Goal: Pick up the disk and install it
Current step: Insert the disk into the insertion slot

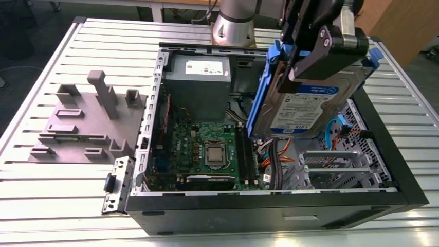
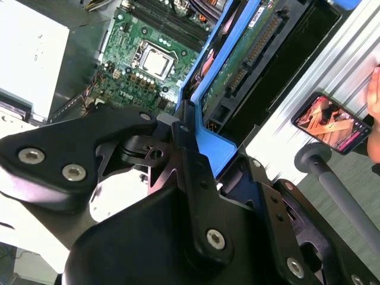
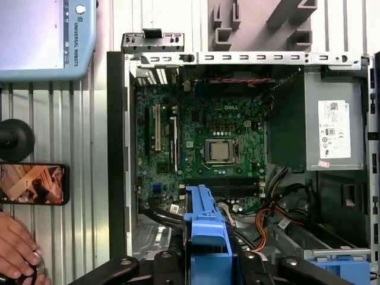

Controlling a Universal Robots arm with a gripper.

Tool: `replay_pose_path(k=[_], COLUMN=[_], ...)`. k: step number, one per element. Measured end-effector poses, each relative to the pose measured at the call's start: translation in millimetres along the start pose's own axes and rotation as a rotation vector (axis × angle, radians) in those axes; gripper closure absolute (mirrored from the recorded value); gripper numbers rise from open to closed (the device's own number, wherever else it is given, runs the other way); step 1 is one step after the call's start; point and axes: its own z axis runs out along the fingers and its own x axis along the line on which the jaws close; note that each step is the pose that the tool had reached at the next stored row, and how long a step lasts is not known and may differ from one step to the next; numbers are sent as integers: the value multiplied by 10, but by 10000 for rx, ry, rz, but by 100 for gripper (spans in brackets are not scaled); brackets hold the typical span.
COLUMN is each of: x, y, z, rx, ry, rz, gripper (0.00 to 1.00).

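Exterior view, left to right.
- Grey moulded fixture [image 1: 82,121]: lying on the slatted table [image 1: 41,195].
- Open computer case [image 1: 274,211]: lying on its side, with the motherboard [image 1: 205,149] and grey power supply [image 1: 199,77] showing.
- Disk [image 1: 309,110]: hanging on edge above the case's right half, label facing the camera. It is appearing clear of the metal drive cage [image 1: 336,164] lower down.
- Gripper [image 1: 305,67]: clamping the disk's blue carrier at its upper end.
- Progress: the pick-up is looking complete, while seating the disk in the case is remaining undone.
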Motion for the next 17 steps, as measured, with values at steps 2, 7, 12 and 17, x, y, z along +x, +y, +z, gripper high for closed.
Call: replay_pose_path(k=[2, 7, 12, 17], x=[0, 36, 83, 140], y=[-23, -84, -159, -215], z=[5, 38, 79, 116], rx=[-1, 0, 0, -1], ry=[2, 2, 0, 2], rz=[0, -1, -5, -16], gripper=[63, 63, 63, 63])
